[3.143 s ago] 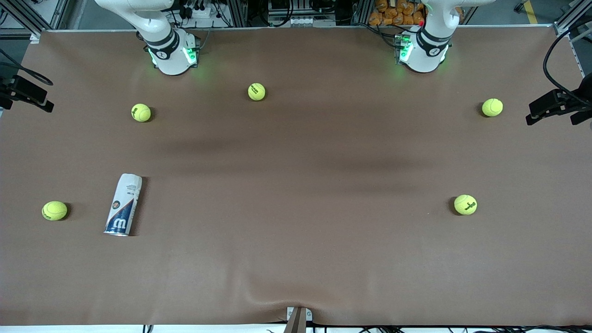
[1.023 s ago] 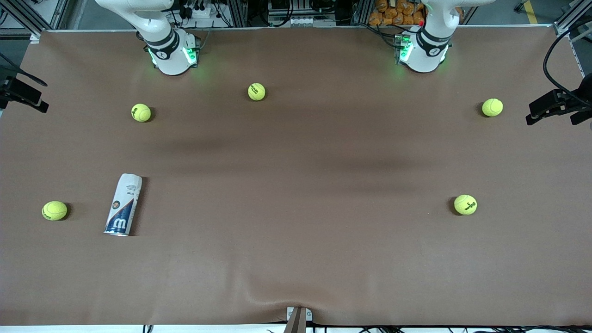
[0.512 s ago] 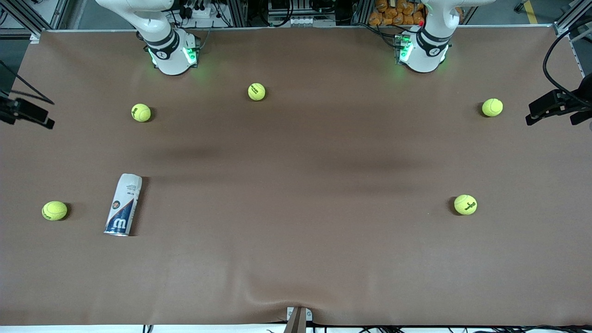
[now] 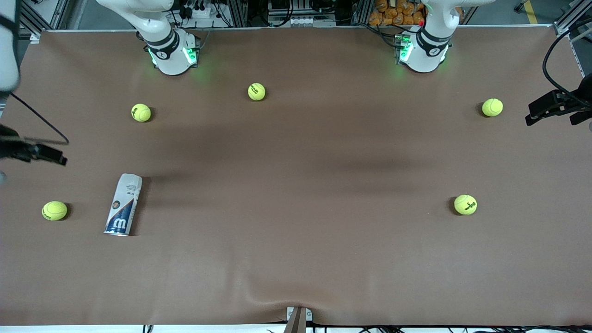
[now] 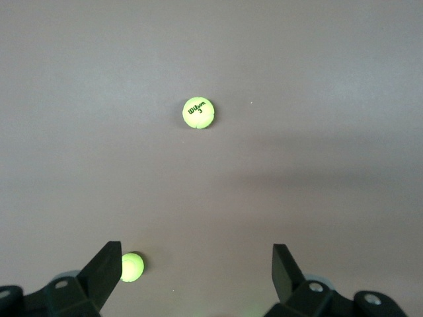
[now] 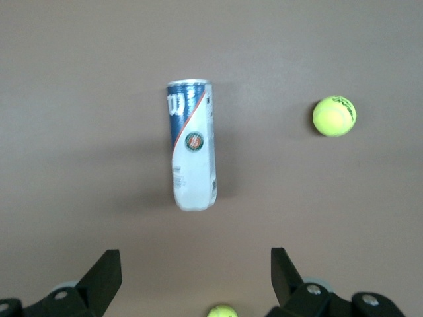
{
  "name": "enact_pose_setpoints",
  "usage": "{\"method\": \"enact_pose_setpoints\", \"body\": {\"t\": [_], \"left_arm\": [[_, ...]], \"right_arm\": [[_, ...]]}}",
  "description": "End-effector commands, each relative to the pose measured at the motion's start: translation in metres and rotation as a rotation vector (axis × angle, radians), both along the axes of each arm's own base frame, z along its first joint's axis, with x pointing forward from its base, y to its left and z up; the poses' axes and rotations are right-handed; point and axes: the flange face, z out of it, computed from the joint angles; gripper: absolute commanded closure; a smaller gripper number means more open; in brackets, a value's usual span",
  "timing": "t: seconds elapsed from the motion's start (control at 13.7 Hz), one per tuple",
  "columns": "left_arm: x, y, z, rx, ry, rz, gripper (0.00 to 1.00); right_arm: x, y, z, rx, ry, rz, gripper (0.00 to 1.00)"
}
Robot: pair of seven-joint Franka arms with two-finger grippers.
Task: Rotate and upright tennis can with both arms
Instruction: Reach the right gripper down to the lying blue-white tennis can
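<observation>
Brown-covered desk (image 4: 296, 152) carries a slim white-and-navy clear-plastic tennis can (image 4: 123, 204) lying on its side toward the right arm's end, contents not discernible, beside a yellow-green tennis ball (image 4: 54, 210). Right claw (image 6: 195, 281) hovers over the can, spread wide, empty. Left claw (image 5: 197, 274) spread wide, empty, over bare desk.

We see five yellow-green tennis balls on the brown counter (image 4: 296, 259): three toward the right arm's end (image 4: 54, 210) (image 4: 141, 112) (image 4: 256, 91), two toward the left arm's end (image 4: 492, 107) (image 4: 465, 204), all well apart. A small metal bracket (image 4: 299, 317) sits at the counter's front edge.
</observation>
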Motion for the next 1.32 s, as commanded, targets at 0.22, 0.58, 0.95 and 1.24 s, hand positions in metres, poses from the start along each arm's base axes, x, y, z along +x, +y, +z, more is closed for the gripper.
{"method": "enact_pose_setpoints", "body": {"t": [0.22, 0.58, 0.95, 1.24], "left_arm": [[-0.001, 0.001, 0.003, 0.002, 0.003, -0.014, 0.00], [-0.001, 0.000, 0.003, 0.000, 0.003, -0.016, 0.00], [-0.001, 0.000, 0.003, 0.000, 0.003, -0.014, 0.00], [0.001, 0.000, -0.002, 0.000, 0.017, -0.017, 0.00]], "right_arm": [[0.042, -0.029, -0.112, 0.006, -0.018, 0.056, 0.00], [0.064, -0.005, -0.193, 0.049, -0.011, 0.064, 0.00], [0.067, 0.012, -0.241, 0.048, 0.005, 0.089, 0.00], [0.058, 0.020, -0.272, 0.053, 0.061, 0.104, 0.00]]}}
